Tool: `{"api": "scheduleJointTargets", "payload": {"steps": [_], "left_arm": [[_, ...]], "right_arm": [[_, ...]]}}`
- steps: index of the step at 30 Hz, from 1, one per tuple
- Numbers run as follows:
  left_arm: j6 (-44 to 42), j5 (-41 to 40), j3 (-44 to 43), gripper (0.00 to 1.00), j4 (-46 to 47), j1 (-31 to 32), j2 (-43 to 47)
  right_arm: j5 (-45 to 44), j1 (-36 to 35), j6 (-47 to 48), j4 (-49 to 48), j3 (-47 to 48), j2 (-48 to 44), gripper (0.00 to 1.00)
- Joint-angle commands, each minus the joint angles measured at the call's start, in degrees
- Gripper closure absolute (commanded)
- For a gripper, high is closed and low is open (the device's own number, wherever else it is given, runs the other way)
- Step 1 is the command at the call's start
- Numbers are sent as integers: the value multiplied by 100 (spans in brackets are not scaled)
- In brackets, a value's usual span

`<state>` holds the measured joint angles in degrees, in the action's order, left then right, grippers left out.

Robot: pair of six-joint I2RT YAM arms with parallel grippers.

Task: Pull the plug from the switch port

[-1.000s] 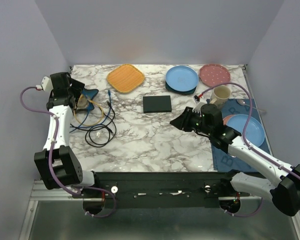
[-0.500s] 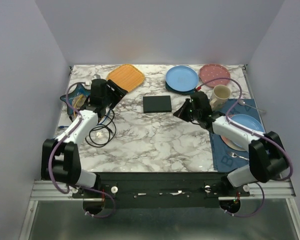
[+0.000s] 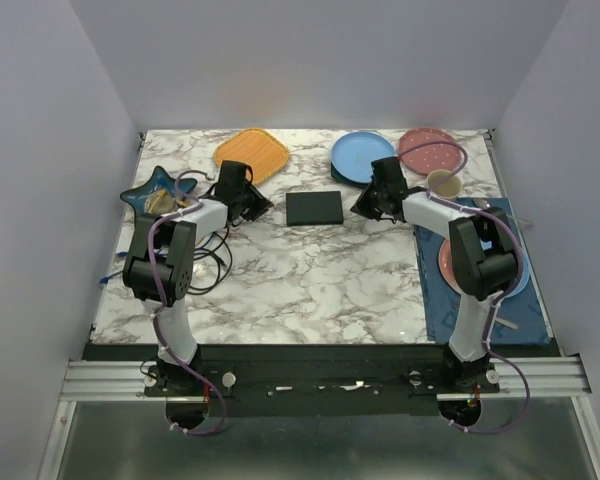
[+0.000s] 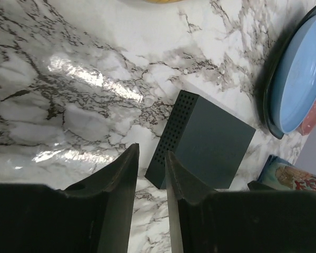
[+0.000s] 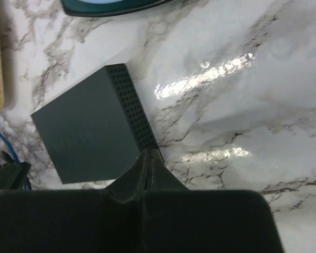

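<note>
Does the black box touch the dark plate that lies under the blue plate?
Apart. The right wrist view shows a wide band of bare marble table between the black box and the dark plate.

Open marble before the switch, blue plate behind (orange tray too), cables at left.

End effector pressed closed, tips beside black switch, glossy marble table

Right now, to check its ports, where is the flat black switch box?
In the top view the flat matte-black rectangular switch lies mid-table toward the far edge, just nearer than the square orange tray and round blue plate.
</note>
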<state>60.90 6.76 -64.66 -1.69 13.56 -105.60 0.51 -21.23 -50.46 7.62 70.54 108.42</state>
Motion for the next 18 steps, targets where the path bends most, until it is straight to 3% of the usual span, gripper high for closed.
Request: {"api": "scheduleJointTargets", "payload": {"steps": [1,9,18], "left_arm": [[80,27,-248,63,-6,111,-461],[36,202,-784,59,-165,182,-1216],[27,378,-882,59,-165,603,-1437]], "right_arm": [[-78,58,-26,451,530,460,99],[484,67,124,583,1075,1233,99],[757,-21,431,609,1015,1164,99]]}}
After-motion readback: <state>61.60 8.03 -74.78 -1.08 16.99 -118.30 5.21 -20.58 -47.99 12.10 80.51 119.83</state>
